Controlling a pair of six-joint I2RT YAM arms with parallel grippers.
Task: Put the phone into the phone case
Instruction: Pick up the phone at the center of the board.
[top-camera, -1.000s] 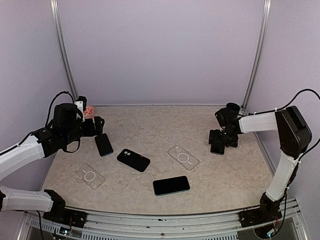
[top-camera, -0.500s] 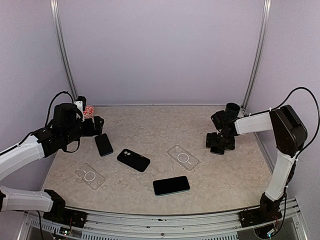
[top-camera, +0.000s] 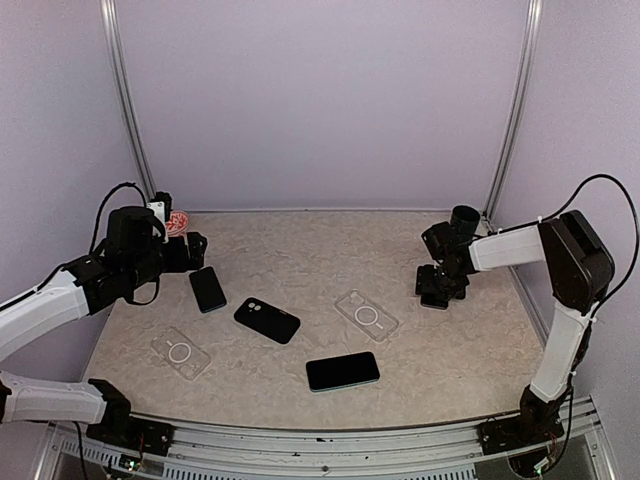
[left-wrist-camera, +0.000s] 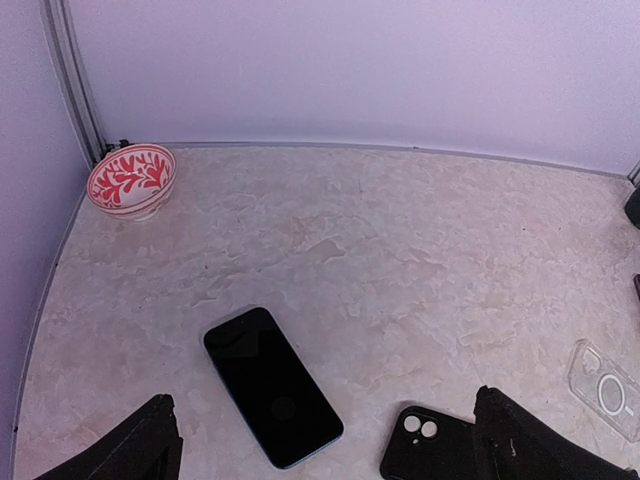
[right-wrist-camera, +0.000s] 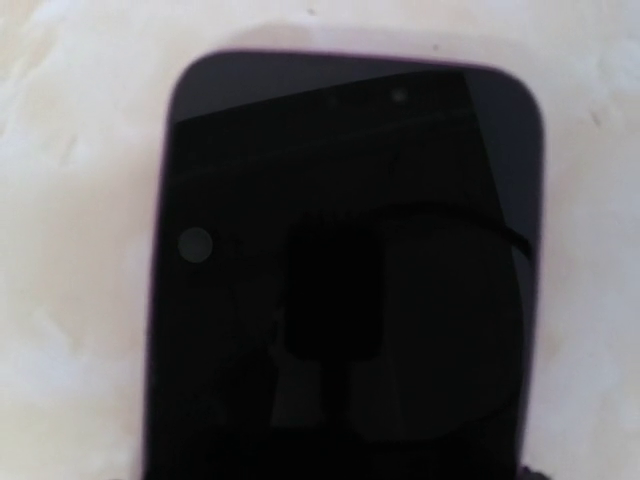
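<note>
Hanging close over a purple-edged phone (right-wrist-camera: 340, 270) at the right of the tabletop (top-camera: 310, 245), the right tool (top-camera: 437, 287) stands mostly open and is closing. The left tool (top-camera: 196, 252) gapes wide beside a dark phone (left-wrist-camera: 272, 386). A clear case (top-camera: 366, 315) lies mid-tabletop.

Even, diffuse lighting with a faint lilac cast is recorded in the overhead view; shadows on the table (top-camera: 300, 250) are soft and short. The left wrist view is sharp, with slight bending at the edges. The right wrist view is dim and blurred; faint reflections are noted on the glass of the phone (right-wrist-camera: 350, 270).
</note>
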